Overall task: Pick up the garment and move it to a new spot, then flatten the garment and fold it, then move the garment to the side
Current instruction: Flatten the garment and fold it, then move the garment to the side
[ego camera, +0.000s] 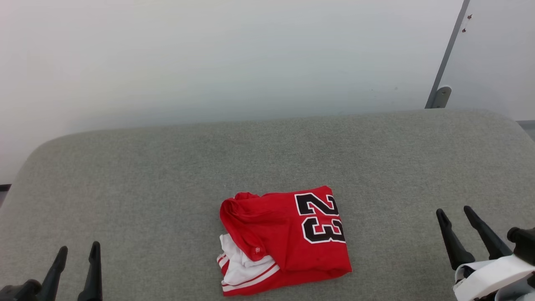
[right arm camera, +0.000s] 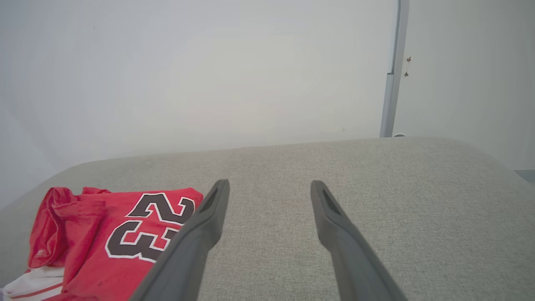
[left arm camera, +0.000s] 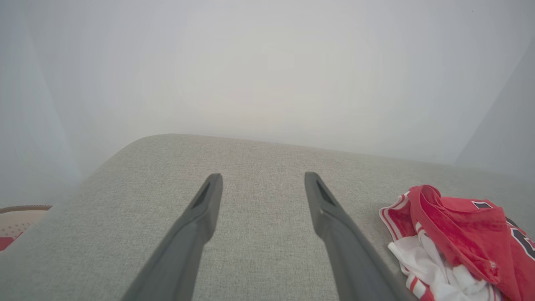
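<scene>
Garment [ego camera: 288, 242] loosely folded, number up, front-middle of grey cushion [ego camera: 167, 175] | left gripper [ego camera: 79, 246] wide, empty; right gripper [ego camera: 453, 209] wide, empty | both flank it well apart — seemingly parked clear of cloth

Jersey [ego camera: 288, 242] on the upholstered seat [ego camera: 167, 175], near the front edge, roughly mid-width. Left gripper [ego camera: 79, 247] at the seat's near left, well apart from the jersey; right gripper [ego camera: 453, 210] at the near right, likewise apart, jersey between the two. Wall [ego camera: 209, 62] behind the seat; upright post [ego camera: 447, 54] behind its far right corner. In the left wrist view, basket [left arm camera: 19, 215] beyond the seat's left edge
</scene>
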`<state>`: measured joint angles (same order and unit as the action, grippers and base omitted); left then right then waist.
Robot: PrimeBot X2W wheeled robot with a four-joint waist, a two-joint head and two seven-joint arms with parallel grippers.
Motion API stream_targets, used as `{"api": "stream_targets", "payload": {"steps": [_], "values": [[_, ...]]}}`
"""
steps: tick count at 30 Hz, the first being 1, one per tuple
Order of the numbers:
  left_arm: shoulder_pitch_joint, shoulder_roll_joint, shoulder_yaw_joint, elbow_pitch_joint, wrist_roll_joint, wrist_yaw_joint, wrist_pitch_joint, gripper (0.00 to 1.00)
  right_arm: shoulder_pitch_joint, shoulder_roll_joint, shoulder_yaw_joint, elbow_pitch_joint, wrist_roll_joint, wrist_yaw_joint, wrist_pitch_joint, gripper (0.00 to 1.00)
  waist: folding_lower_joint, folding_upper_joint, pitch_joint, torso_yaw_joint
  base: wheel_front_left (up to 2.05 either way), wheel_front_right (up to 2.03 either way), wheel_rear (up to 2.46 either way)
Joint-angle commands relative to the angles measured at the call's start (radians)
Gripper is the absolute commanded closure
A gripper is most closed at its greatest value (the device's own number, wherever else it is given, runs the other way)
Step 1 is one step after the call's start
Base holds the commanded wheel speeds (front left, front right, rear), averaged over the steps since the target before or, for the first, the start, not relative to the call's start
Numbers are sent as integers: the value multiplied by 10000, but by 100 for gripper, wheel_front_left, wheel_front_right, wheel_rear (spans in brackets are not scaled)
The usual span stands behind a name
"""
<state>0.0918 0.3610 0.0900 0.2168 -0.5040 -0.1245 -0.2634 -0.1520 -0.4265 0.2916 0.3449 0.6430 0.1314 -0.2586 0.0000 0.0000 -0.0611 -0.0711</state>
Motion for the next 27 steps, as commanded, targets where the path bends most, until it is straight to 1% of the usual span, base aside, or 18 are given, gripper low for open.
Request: {"api": "stream_targets", "payload": {"steps": [1,9,13,18,19,20,21,27], "values": [[83,-16,40,30,68,-47,-5,0,126,50,-112,-64,-139,-17,-49,0,0,0,9,-12,0,0,0],[15,-40,-11,67,140,-60,-5,0,302,131,-350,-157,-256,-17,-59,0,0,0,47,40,0,0,0],[-8,-27,-68,72,166,-68,-5,0,402,221,-269,-197,-159,-17,115,0,0,0,78,233,0,0,0],[-61,-39,-209,93,152,-73,-5,0,178,337,180,-245,-39,-17,623,0,0,0,193,751,0,0,0],[-61,-39,-209,93,152,-73,-5,0,178,337,180,-245,-39,-17,623,0,0,0,193,751,0,0,0],[-103,-16,-268,92,133,-74,-5,0,21,372,391,-237,28,-17,891,0,0,0,266,1002,0,0,0],[-103,-16,-268,92,133,-74,-5,0,21,372,391,-237,28,-17,891,0,0,0,266,1002,0,0,0],[-158,-4,-544,134,21,-77,-2,0,-553,449,959,74,314,-18,1844,0,0,0,465,1786,0,0,0]]}}
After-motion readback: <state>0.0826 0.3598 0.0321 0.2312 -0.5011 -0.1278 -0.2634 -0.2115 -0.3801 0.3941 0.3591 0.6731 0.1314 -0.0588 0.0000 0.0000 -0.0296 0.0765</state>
